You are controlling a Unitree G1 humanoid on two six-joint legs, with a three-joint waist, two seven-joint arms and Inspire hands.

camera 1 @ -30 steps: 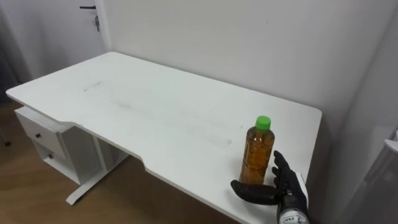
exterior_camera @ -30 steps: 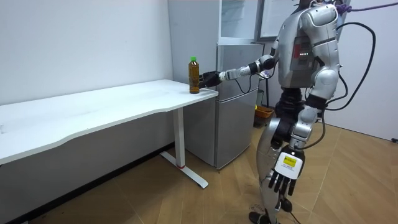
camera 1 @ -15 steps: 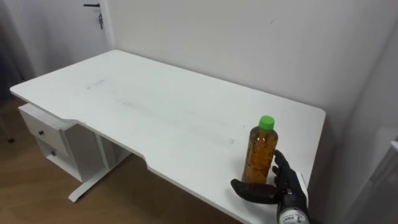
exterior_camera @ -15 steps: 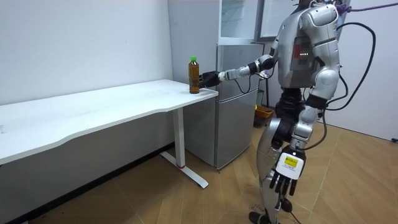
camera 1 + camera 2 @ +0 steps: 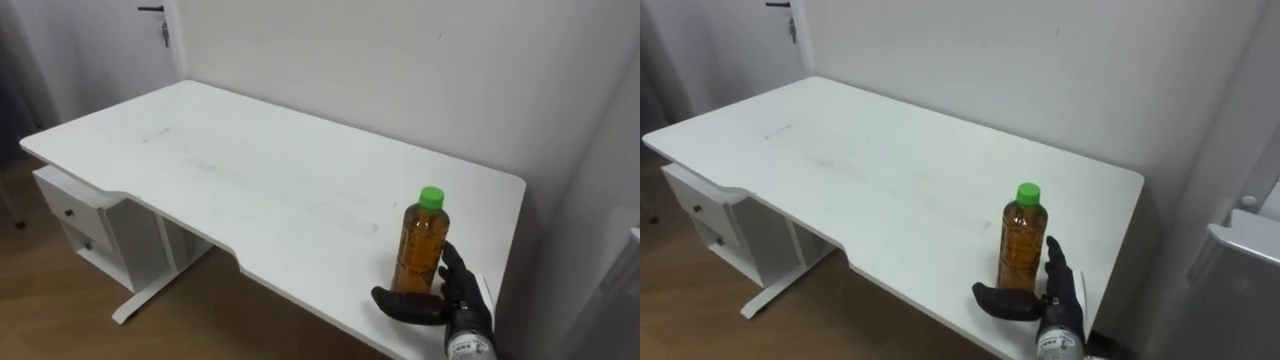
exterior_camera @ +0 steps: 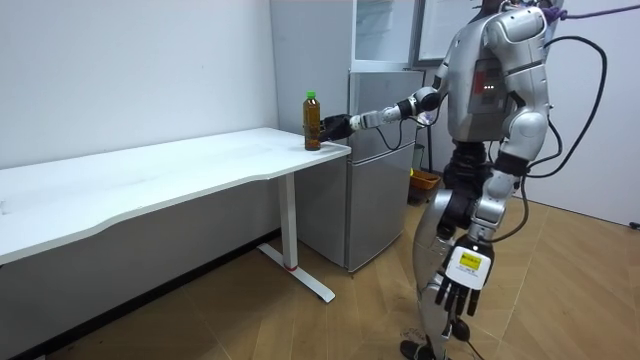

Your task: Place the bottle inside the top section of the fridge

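The bottle (image 5: pixel 420 250), amber liquid under a green cap (image 5: pixel 431 196), stands upright on the white table (image 5: pixel 250 180), close to the near edge at the table's right end. That puts it within reach of an outstretched arm, so the robot need not lean over the top.

The right hand (image 5: pixel 462 303) is set about the bottle's lower half. The thumb lies across in front of its base and the fingers rise just beside and behind it, so the bottle sits in the fork between them. The hand looks spread, not clenched, and I can't say for sure whether the fingers already press on the plastic, because the bottle hides the contact. A low hold like this makes sense, since it keeps a tall, top-heavy thing from tipping when lifted.

In the room view the robot stands on the wood floor off the table's end, its right arm stretched level toward the bottle. The left hand (image 6: pixel 457 290) hangs relaxed by its thigh with loose fingers (idle, and out of the way). The grey fridge (image 6: pixel 375 160) stands just past the table's end, close to the robot, so the carry should be short once the hold is firm. The lift has not begun.
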